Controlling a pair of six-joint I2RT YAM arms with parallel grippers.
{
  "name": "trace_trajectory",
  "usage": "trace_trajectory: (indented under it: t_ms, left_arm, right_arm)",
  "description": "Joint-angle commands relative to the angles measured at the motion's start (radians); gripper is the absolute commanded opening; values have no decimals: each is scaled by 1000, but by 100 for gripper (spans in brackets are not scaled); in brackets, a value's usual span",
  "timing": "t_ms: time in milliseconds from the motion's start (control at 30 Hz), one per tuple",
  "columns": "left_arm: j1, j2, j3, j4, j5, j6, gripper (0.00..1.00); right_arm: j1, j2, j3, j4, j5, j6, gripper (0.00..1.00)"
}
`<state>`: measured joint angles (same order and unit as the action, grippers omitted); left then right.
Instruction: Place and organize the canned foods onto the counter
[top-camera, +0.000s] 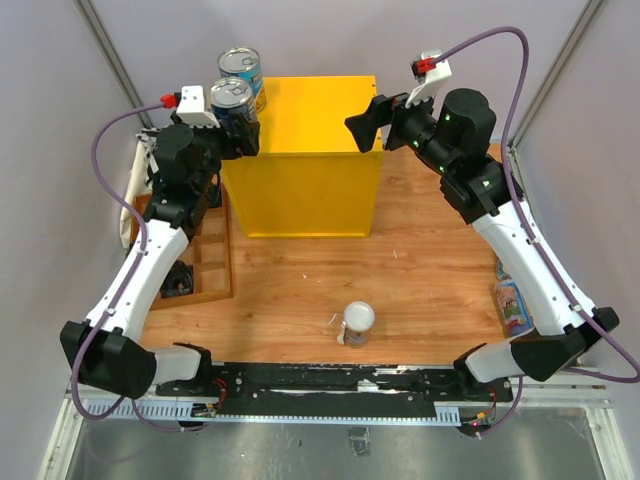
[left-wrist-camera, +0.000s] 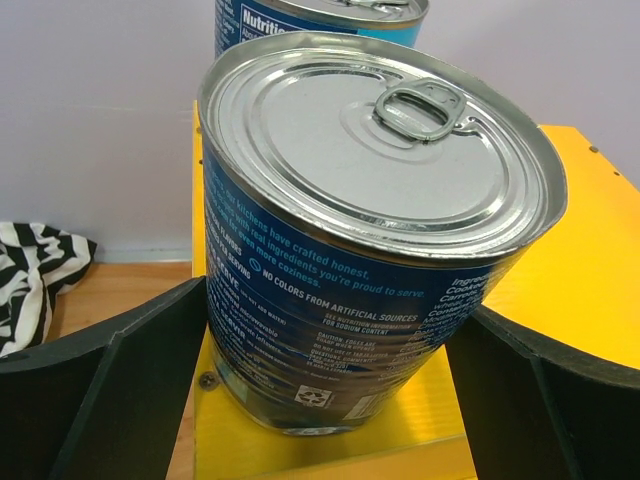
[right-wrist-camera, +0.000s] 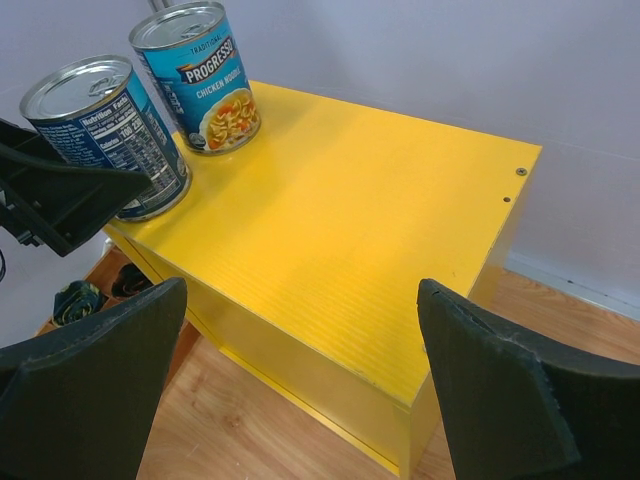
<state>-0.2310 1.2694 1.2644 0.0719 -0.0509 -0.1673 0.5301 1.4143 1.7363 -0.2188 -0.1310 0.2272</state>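
Observation:
The yellow counter (top-camera: 318, 150) stands at the back centre. One wide blue-labelled can (top-camera: 241, 66) stands on its far left corner, also in the right wrist view (right-wrist-camera: 198, 75). My left gripper (top-camera: 236, 126) is open around the second blue-labelled can (left-wrist-camera: 370, 230), whose base rests on the counter top (left-wrist-camera: 590, 260) near the left front edge. My right gripper (right-wrist-camera: 300, 300) is open and empty above the counter's right side (right-wrist-camera: 350, 210), and shows in the top view (top-camera: 362, 122). A slim white-lidded can (top-camera: 357, 322) stands on the table in front. No gold tins are in view.
A brown wooden compartment tray (top-camera: 208, 262) with small black objects (top-camera: 178, 281) lies left of the counter. A striped cloth (top-camera: 128, 212) hangs at the left edge. A colourful labelled item (top-camera: 511, 303) lies at the table's right edge.

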Motion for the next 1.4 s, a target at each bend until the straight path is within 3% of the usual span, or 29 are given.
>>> trace_trajectory:
  t_ms: [0,533,733,867,1200,1367]
  left_arm:
    - [10,-69,8,4,24,-27,99]
    - [5,-264,-73,-71,44,-72,99]
    - [-61,-356,-110,-137,53,-84,99]
    - [-166,-401,-138,-193,38,-106,99]
    - [-569,-474,-250,-272,-130,-173,99]
    - [-767,-461,-313,-265,-220,-216,99]
  right_arm:
    - [-12,-3,38,-14,-10,-15,99]
    - [10,-23,27,-84,16,-11,98]
    - [38,-74,-25,-134,74,-23,99]
    - [45,-134,-93,-195,118,-25,99]
    - [25,-304,-287,-462,328,6,98]
    - [0,-363,-359,-563,357,42,98]
